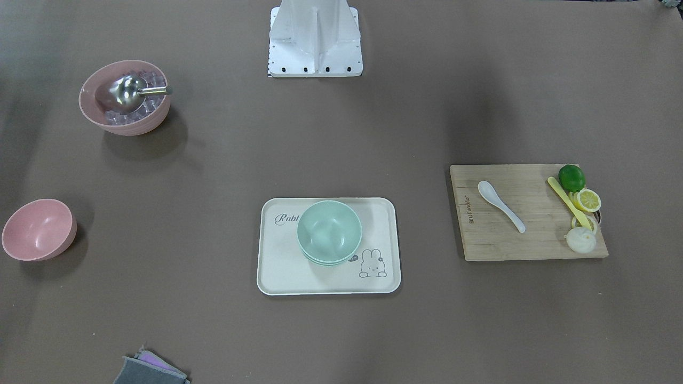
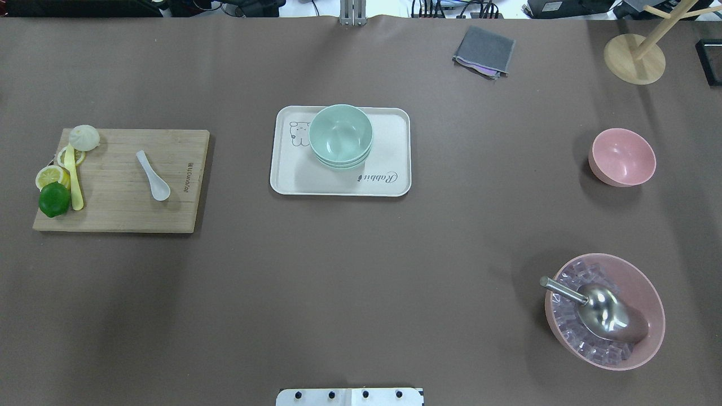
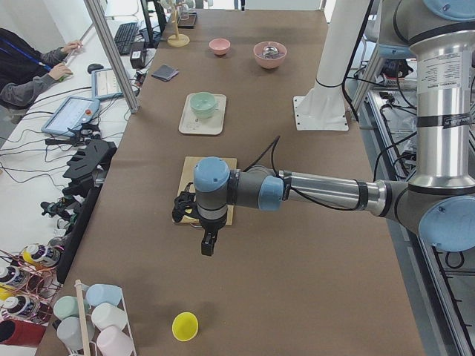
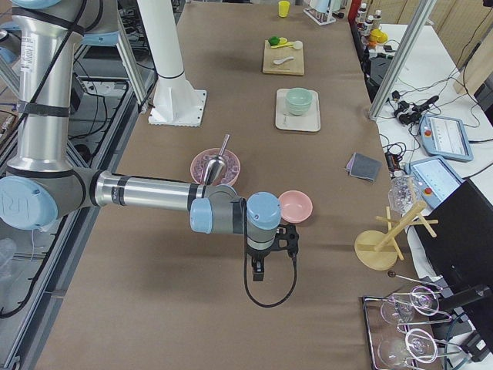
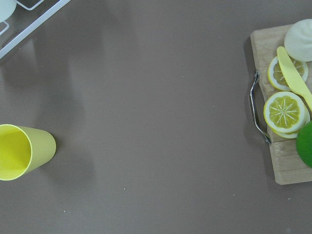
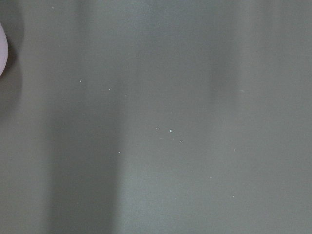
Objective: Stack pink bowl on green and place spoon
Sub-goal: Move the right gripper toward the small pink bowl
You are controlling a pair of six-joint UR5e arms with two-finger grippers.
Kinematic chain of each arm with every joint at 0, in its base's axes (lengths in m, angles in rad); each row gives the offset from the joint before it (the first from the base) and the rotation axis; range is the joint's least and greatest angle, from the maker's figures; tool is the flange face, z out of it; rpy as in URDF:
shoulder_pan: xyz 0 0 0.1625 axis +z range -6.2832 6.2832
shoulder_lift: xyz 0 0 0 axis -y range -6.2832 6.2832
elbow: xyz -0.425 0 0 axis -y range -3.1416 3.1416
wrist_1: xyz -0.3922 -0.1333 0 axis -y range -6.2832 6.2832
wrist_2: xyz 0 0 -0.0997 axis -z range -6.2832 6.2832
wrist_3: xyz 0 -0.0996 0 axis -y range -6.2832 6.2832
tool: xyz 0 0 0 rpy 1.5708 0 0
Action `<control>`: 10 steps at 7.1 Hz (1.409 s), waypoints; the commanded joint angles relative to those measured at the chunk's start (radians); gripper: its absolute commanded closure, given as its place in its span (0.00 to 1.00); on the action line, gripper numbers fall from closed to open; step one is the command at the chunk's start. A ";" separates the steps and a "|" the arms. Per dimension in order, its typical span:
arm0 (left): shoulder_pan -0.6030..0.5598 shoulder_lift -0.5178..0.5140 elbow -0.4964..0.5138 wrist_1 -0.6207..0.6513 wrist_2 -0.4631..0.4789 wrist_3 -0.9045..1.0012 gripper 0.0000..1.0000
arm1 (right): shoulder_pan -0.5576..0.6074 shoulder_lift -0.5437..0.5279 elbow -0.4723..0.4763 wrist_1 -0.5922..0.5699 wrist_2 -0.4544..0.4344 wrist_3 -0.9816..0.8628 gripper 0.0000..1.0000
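The small empty pink bowl [image 2: 622, 157] stands alone on the table's right side, but on the left in the front view [image 1: 38, 229]. The green bowls [image 2: 340, 135] are stacked on a cream tray [image 2: 316, 180] at the centre. The white spoon [image 2: 153, 176] lies on a wooden cutting board [image 2: 113, 208] at the left. My left gripper [image 3: 205, 243] shows only in the exterior left view, hanging over bare table past the board's end. My right gripper [image 4: 258, 270] shows only in the exterior right view, just beside the pink bowl [image 4: 295, 206]. I cannot tell whether either is open or shut.
A large pink bowl [image 2: 603, 310] holds ice cubes and a metal scoop. A lime, lemon slices, a yellow knife [image 2: 73, 180] and a bun share the board. A grey cloth [image 2: 484, 52] and wooden stand [image 2: 634, 59] sit far back. A yellow cup [image 5: 22, 152] lies beyond the board.
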 commanded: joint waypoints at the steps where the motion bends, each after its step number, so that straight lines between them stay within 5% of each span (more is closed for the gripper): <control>1: 0.009 -0.002 -0.002 0.002 0.002 0.000 0.01 | 0.000 0.000 0.001 0.002 0.000 0.000 0.00; 3: 0.009 -0.002 -0.015 0.000 0.002 0.000 0.01 | 0.000 0.001 0.007 0.003 -0.002 -0.002 0.00; 7: 0.009 -0.076 -0.034 -0.027 0.003 -0.011 0.01 | 0.000 -0.008 -0.013 0.415 0.021 0.012 0.00; 9: 0.011 -0.167 0.044 -0.258 0.006 -0.023 0.01 | -0.003 0.030 -0.010 0.445 0.031 0.105 0.00; 10: 0.012 -0.172 0.060 -0.277 0.003 -0.044 0.01 | -0.003 0.029 -0.013 0.451 0.041 0.141 0.00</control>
